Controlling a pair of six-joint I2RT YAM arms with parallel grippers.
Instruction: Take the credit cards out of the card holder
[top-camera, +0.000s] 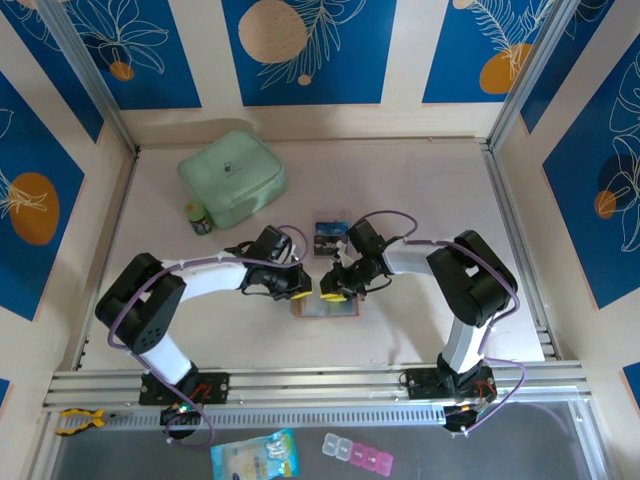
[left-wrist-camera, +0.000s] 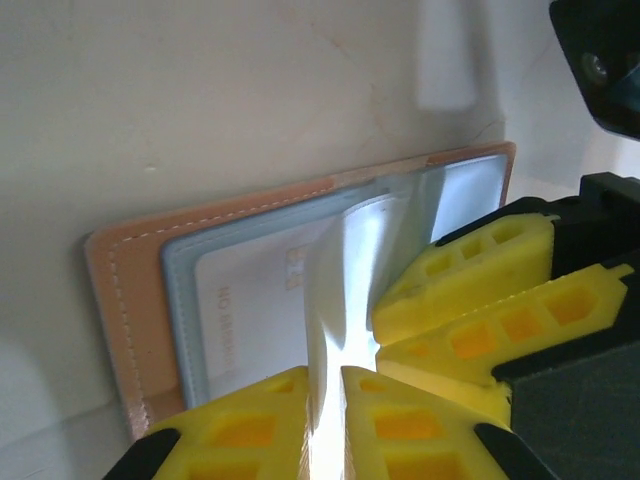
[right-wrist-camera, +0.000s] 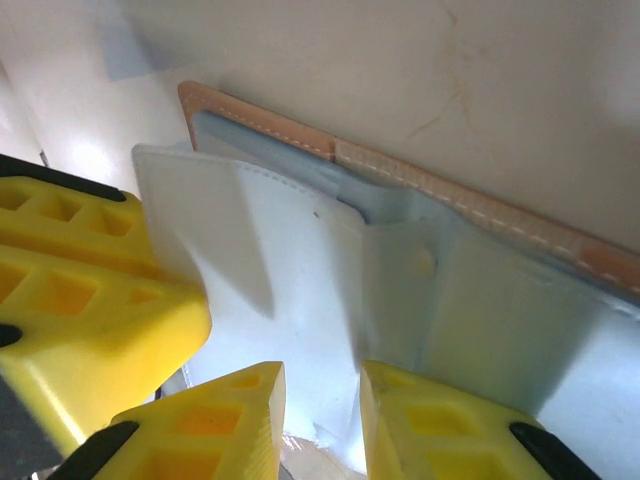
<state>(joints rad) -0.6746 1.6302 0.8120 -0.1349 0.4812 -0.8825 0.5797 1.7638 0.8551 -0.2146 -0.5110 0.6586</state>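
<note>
The tan-pink card holder (top-camera: 325, 308) lies open on the table between both grippers. Its stitched edge (left-wrist-camera: 120, 300) and grey inner pockets show close up, with a pale printed card (left-wrist-camera: 250, 310) tucked in one pocket. My left gripper (left-wrist-camera: 325, 372) is closing on a pale grey inner flap (left-wrist-camera: 350, 260), which stands up from the holder. My right gripper (right-wrist-camera: 322, 370) hangs over the same flap (right-wrist-camera: 300, 260) with its jaws apart; its fingers (left-wrist-camera: 470, 290) almost touch the left ones. Two dark blue credit cards (top-camera: 331, 238) lie on the table just behind the grippers.
A mint-green zip case (top-camera: 232, 178) sits at the back left, with a small green-capped bottle (top-camera: 198, 218) beside it. Metal rails (top-camera: 320, 385) run along the near edge; a packet (top-camera: 255, 455) and a pill box (top-camera: 358, 455) lie below them.
</note>
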